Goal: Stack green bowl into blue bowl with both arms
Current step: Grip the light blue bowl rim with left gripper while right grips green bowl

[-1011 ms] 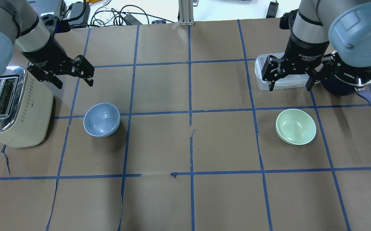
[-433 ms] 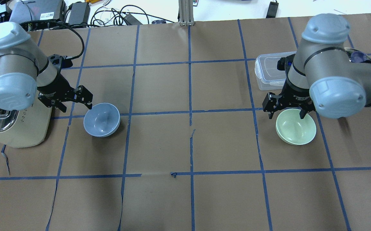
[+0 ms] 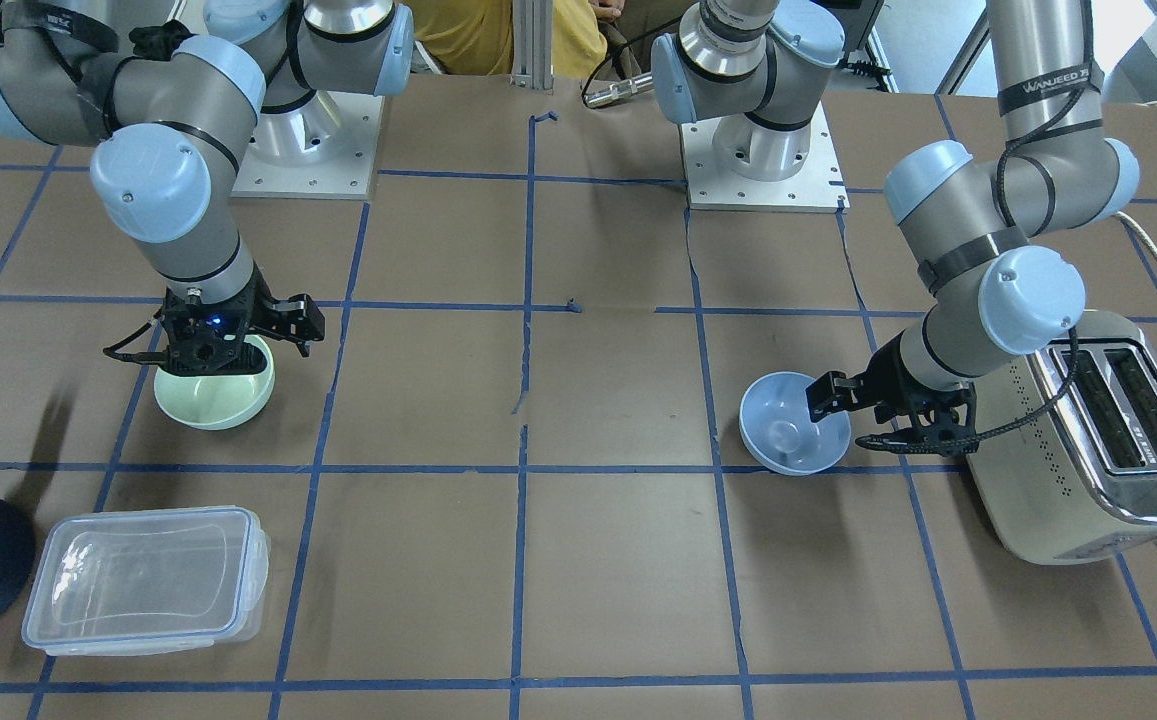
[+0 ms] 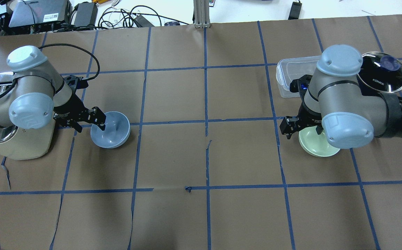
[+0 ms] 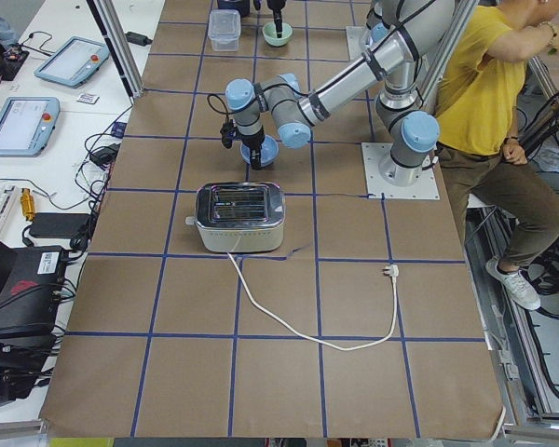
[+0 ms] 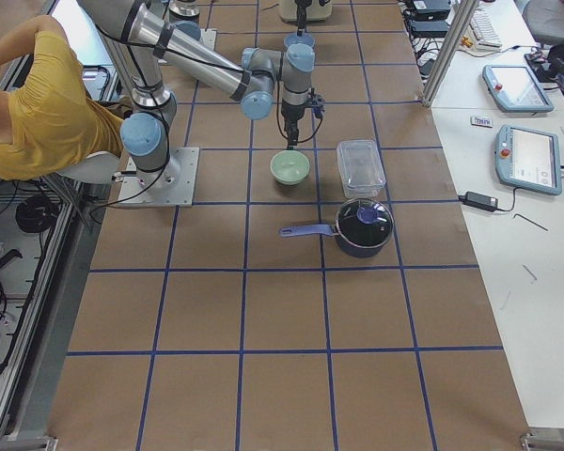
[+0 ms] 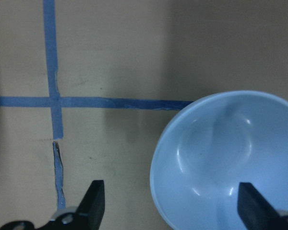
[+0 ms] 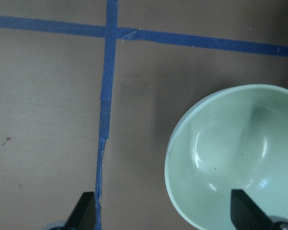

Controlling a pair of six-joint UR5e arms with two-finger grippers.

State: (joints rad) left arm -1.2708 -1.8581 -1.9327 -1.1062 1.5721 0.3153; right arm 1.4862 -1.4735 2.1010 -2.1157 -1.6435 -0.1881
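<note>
Straddling rims: left end effector (image 7: pixel 172 211) spread at the blue bowl (image 4: pixel 114 133), right end effector (image 8: pixel 164 213) spread at the green bowl (image 4: pixel 312 146); grasping step, seemingly; next calls for pinching each rim.

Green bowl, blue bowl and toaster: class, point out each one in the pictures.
green bowl (image 3: pixel 223 408): exterior front-facing view, on its outer wall.
blue bowl (image 3: pixel 783 432): exterior front-facing view, on its inside bottom.
toaster (image 3: pixel 1053 475): exterior front-facing view, on its cream side.

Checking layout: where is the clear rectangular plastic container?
The clear plastic container sits at the overhead view's right, beyond the pale green bowl, beside the dark saucepan.
</note>
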